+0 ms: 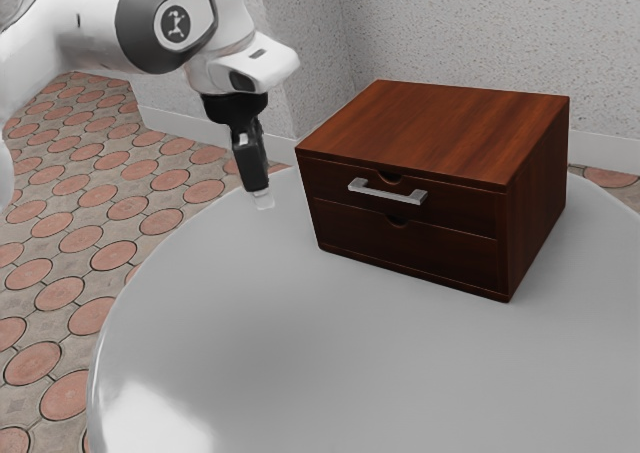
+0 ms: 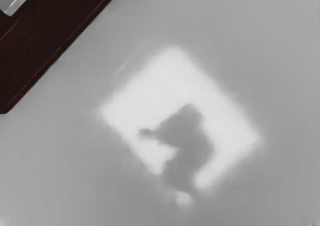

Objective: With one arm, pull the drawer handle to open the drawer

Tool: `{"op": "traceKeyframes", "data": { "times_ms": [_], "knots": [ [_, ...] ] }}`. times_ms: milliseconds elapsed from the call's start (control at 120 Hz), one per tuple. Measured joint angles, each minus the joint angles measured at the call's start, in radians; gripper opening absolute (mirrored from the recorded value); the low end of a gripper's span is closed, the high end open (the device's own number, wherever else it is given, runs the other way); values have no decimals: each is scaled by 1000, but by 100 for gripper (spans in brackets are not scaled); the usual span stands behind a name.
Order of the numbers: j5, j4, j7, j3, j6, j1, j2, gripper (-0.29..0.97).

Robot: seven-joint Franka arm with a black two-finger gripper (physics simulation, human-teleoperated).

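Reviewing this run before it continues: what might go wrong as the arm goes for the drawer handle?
The gripper hangs apart from the handle, toward the exterior view's left, pointing down at the table; it may bump the cabinet front. The handle is slim and close to the drawer face, so a grasp might slip.

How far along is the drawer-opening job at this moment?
Nothing is done yet: the top drawer of the dark brown wooden cabinet sits flush. The black end effector hangs apart from the silver bar handle. Reaching, gripping and pulling remain.
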Motion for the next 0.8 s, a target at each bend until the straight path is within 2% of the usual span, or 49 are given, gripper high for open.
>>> {"op": "traceKeyframes", "data": {
  "times_ms": [200,425,800],
  "knots": [
    [3,-56,166,0,87,-1,9,68],
    [-41,-66,331,-7,164,-31,30,68],
    [-62,-66,509,-9,249,-47,83,68]
  ]
}}
